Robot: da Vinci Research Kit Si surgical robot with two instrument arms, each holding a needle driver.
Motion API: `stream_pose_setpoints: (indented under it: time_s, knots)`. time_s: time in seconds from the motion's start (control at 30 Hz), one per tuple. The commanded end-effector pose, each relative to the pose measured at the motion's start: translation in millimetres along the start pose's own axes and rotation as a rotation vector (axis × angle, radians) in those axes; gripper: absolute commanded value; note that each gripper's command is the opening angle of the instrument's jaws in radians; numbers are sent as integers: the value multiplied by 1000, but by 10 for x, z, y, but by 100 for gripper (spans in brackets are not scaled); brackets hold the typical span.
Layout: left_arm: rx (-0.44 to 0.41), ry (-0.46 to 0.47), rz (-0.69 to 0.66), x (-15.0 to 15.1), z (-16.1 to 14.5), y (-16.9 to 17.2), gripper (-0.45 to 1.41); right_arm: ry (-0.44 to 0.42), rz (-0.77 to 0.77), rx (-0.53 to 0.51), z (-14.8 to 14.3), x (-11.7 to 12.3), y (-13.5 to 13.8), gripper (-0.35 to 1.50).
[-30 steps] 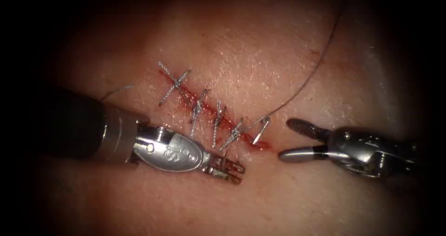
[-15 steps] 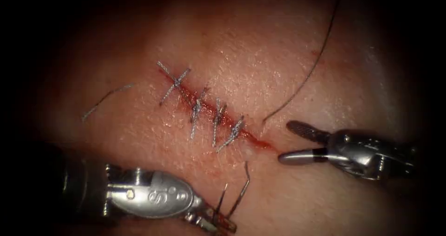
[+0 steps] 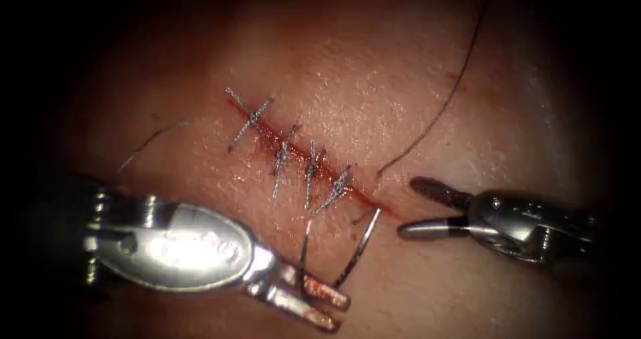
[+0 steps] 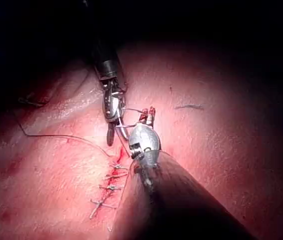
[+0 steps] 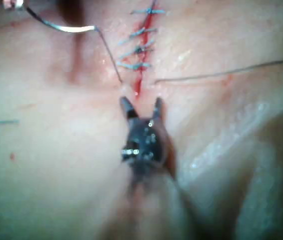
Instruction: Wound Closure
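Left tool (image 3: 314, 302) sits on the left side of the cut (image 3: 300, 159), jaws pinching the needle (image 3: 357, 249), apparently near the middle of its curve, though the grip point is hard to make out. Needle is free of the tissue (image 3: 374, 85), arcing up from the jaws toward the lower end of the cut. Thread (image 3: 437, 109) trails from there up over the right side. Right tool (image 3: 417, 209) hovers just right of the cut, jaws spread, holding nothing.

Left claw (image 3: 314, 305) clamped low and angled rightward; right claw (image 3: 417, 209) spread, empty, pointing left.
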Motion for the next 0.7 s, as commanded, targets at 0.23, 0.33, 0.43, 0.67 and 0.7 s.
stream_pose_setpoints:
  time_s: [0.23,0.33,0.43,0.67,0.7]
  knots:
    - [119,-34,87,19,-17,-29,-45,-5,-104,-19,-6,24,-38,118]
    - [156,-54,116,25,-23,-37,-45,-6,-149,-54,-13,43,-50,115]
    - [190,-47,151,33,-31,-47,-45,-11,-172,-80,-13,53,-62,111]
    - [322,22,219,66,-67,-78,-45,-33,-190,-119,8,51,-81,88]
    - [348,33,231,72,-73,-82,-45,-34,-191,-135,11,49,-81,81]
